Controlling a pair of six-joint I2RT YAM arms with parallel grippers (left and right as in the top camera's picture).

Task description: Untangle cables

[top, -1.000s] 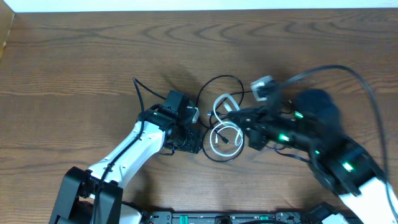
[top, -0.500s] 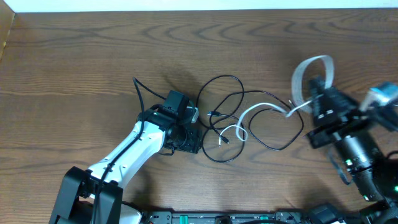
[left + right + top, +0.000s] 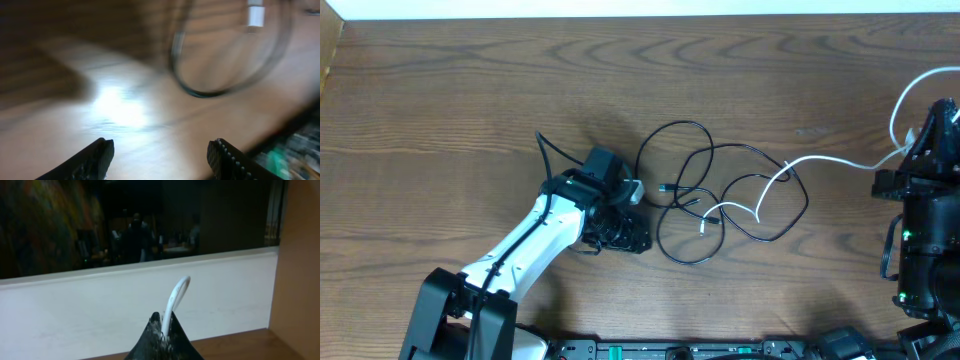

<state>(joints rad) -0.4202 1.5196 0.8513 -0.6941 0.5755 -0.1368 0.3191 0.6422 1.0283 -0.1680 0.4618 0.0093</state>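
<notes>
The cables lie mid-table as a loose tangle of black loops point(image 3: 685, 190). A white cable point(image 3: 820, 160) runs from its plug end point(image 3: 706, 226) inside the tangle, stretched rightward to my right gripper point(image 3: 920, 140). In the right wrist view, that gripper point(image 3: 167, 322) is shut on the white cable point(image 3: 176, 295), which curves up from between the fingers. My left gripper point(image 3: 625, 238) sits just left of the tangle. In the left wrist view it point(image 3: 161, 150) stands open, low over bare wood, with a black loop point(image 3: 200, 93) and a white plug point(image 3: 255, 15) ahead.
The left arm's own thicker black wire point(image 3: 545, 150) rises behind its wrist. The table's far edge point(image 3: 640, 17) borders a white wall. The right arm point(image 3: 920, 250) stands at the right edge of the table.
My right gripper has swept from the tangle to the far right, drawing the coiled white cable out into a long line. The black loops spread slightly. The left arm barely moved.
</notes>
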